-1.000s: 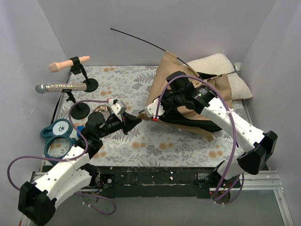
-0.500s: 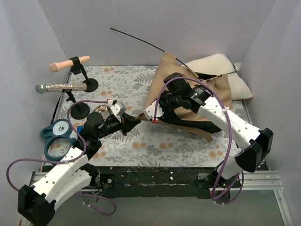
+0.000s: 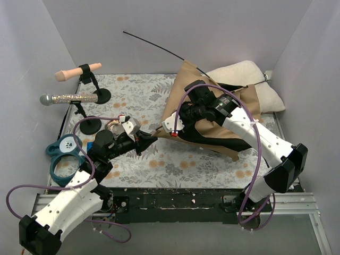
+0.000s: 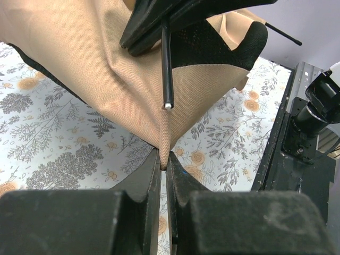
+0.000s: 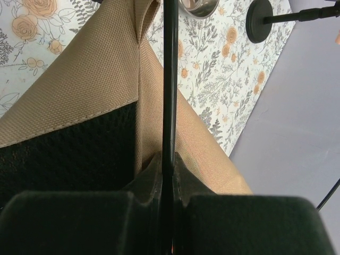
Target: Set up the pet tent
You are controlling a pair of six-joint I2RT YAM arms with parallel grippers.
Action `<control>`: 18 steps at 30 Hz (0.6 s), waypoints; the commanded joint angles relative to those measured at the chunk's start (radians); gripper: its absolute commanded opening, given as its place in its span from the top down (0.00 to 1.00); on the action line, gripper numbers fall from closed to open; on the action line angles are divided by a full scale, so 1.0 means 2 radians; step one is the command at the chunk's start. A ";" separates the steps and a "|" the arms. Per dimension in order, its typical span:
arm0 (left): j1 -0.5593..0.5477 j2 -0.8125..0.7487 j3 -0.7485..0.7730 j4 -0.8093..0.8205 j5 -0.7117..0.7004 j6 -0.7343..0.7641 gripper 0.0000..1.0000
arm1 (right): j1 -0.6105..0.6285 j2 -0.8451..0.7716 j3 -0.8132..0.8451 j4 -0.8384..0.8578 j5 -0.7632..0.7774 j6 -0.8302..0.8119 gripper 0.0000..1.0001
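Observation:
The pet tent (image 3: 212, 114) is tan fabric with black trim, lying collapsed at the right of the floral mat. A thin black pole (image 3: 159, 47) sticks up out of its top toward the back wall. My left gripper (image 3: 153, 137) is shut on the tent's near left corner tab (image 4: 164, 139). My right gripper (image 3: 178, 123) is shut on another black pole (image 5: 170, 79), whose white-tipped end (image 4: 168, 105) hangs just above that corner. The fabric (image 5: 90, 69) lies right under the pole.
A cream pillow (image 3: 249, 79) lies behind the tent at the back right. Two black stands (image 3: 90, 123) with a microphone (image 3: 66, 99) and a pink handle (image 3: 77, 71) are at the back left. A teal paw-print toy (image 3: 65, 151) lies at the left edge. A metal bowl (image 5: 199, 6) sits near the stands.
My left gripper has drawn the tent corner slightly left and toward the near edge. My right gripper with the pole has barely moved.

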 commanded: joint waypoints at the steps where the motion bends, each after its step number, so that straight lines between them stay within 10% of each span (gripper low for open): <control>1: 0.010 -0.032 -0.006 -0.013 0.002 0.011 1.00 | -0.055 -0.007 0.020 -0.049 0.106 -0.014 0.99; 18: 0.011 -0.034 0.009 -0.021 0.012 0.025 1.00 | -0.062 -0.004 0.016 -0.069 0.083 -0.021 0.99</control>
